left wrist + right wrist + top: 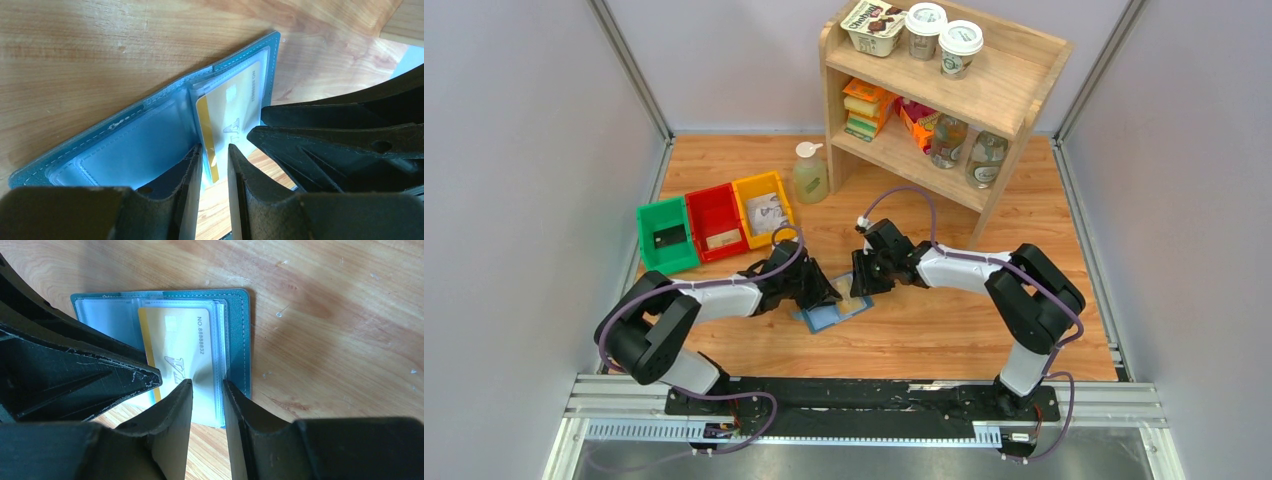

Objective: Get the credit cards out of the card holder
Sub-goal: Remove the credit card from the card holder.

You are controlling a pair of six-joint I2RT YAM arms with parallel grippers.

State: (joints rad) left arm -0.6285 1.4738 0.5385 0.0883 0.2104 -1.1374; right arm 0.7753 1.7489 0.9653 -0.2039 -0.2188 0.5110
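The blue-grey card holder (834, 312) lies open on the wooden table, lighter blue pockets up. It also shows in the left wrist view (125, 145) and the right wrist view (237, 340). A yellowish credit card (235, 110) sits in a clear pocket on one half, and shows in the right wrist view (180, 340) too. My left gripper (215, 162) has its jaws a little apart, astride that card's yellow edge at the holder's near side. My right gripper (205, 392) has its jaws a little apart over the clear pockets' outer edge. Both grippers (824, 292) (866, 272) meet over the holder.
Green (667, 236), red (716, 222) and yellow (764, 207) bins stand at the back left, each with a card-like item inside. A soap bottle (810, 175) and a wooden shelf (1014, 85) with cups, jars and packets stand behind. Walls enclose the table.
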